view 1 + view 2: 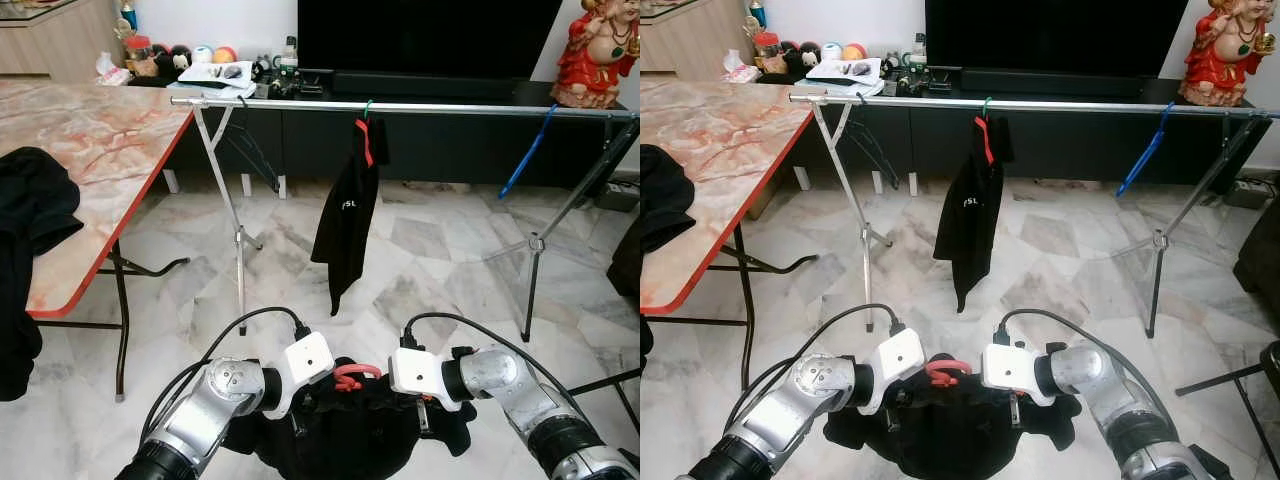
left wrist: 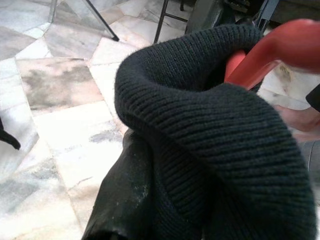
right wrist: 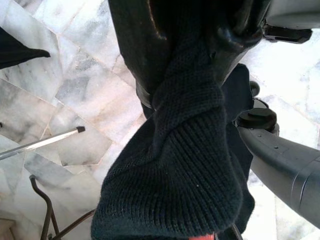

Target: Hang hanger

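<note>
— What sits on your left?

— A marble-patterned worktop [image 1: 90, 150] with a red edge; a black cloth [image 1: 30, 230] drapes over its near corner. Past its far end you see a low cabinet with small clutter [image 1: 205, 68] under a dark TV screen [image 1: 430, 35].

— And the rail?

— A silver clothes rail [image 1: 450, 107] runs across the room on folding legs. A black garment [image 1: 348, 215] hangs from it near the middle on a hanger with a green hook, and a bare blue hanger [image 1: 527, 153] hangs further right. A red statue [image 1: 598, 50] stands on the cabinet behind the rail's right end.

— Where is your hanger?

— Low in front of you, between your two arms. The red hanger [image 1: 355, 377] shows only its hook, poking up out of a black knitted garment [image 1: 950, 425] bunched below your wrists, well short of the rail.

— How do your pincers stand?

— Your left pincer [image 2: 125, 200] is buried in the knit: one black finger [image 2: 120, 195] lies against the ribbed fabric, with the red hanger just beyond, but you cannot tell how far its jaws stand apart. Your right pincer [image 3: 195, 45] is pressed together on the knit, its fingers [image 3: 140, 45] pinching a twisted bunch of the cloth.
</note>
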Robot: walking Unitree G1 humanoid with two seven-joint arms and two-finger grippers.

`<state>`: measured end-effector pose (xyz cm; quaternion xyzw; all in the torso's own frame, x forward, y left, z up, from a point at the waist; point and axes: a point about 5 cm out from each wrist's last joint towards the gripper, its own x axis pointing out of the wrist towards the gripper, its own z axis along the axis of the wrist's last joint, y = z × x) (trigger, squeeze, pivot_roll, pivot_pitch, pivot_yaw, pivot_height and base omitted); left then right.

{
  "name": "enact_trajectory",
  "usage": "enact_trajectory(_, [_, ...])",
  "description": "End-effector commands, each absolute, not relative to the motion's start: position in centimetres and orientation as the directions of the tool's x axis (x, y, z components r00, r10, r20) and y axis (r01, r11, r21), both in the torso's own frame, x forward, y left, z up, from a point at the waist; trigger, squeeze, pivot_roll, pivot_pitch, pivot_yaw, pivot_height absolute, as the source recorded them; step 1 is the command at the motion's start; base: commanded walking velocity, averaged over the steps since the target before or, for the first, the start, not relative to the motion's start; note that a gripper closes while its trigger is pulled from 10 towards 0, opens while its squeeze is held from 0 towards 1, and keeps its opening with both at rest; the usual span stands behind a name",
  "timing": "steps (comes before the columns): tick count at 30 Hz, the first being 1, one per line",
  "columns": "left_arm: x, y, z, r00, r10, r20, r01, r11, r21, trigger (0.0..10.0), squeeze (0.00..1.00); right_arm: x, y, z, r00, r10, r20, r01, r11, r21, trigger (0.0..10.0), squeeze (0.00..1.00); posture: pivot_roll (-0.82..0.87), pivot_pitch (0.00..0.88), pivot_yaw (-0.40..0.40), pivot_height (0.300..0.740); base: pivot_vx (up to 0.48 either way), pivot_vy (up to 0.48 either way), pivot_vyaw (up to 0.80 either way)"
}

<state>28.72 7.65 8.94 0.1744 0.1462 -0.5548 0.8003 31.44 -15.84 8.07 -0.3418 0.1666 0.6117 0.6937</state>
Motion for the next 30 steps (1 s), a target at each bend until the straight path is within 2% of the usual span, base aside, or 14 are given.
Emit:
enact_trajectory(1, [28.6,6.9,9.1,0.315,-0.852,-0.418,0.949,0.290,0.124,0.0,0.00,31.9,-15.4,9.0,0.229,0.767,-0.599,-0.950,0.043,-0.308,10.0,0.00,-0.01,0.080,-0.019,0.740,0.000,0.000,0.00])
enact_trajectory(10, [28.6,6.8,9.1,0.317,-0.853,-0.415,0.948,0.291,0.126,0.0,0.00,31.9,-15.5,9.0,0.228,0.768,-0.598,-0.951,0.044,-0.306,10.0,0.00,-0.01,0.080,-0.020,0.740,0.000,0.000,0.00])
enact_trajectory(11, [28.5,6.7,9.5,0.316,-0.869,-0.382,0.949,0.298,0.108,0.0,0.00,31.7,-15.7,8.7,0.234,0.773,-0.590,-0.956,0.073,-0.284,10.0,1.00,-0.02,0.053,-0.005,0.740,0.000,0.000,0.00])
enact_trajectory(14, [28.4,6.8,9.8,0.314,-0.887,-0.338,0.949,0.306,0.080,0.0,0.00,31.4,-16.3,8.1,0.249,0.771,-0.586,-0.960,0.118,-0.253,10.0,1.00,-0.02,0.053,-0.004,0.740,0.000,0.000,0.00])
enact_trajectory(30, [28.5,7.3,9.7,0.327,-0.875,-0.358,0.945,0.314,0.096,0.0,0.00,31.1,-16.2,7.9,0.210,0.762,-0.613,-0.970,0.084,-0.228,10.0,1.00,-0.01,0.066,-0.003,0.740,0.000,0.000,0.00])
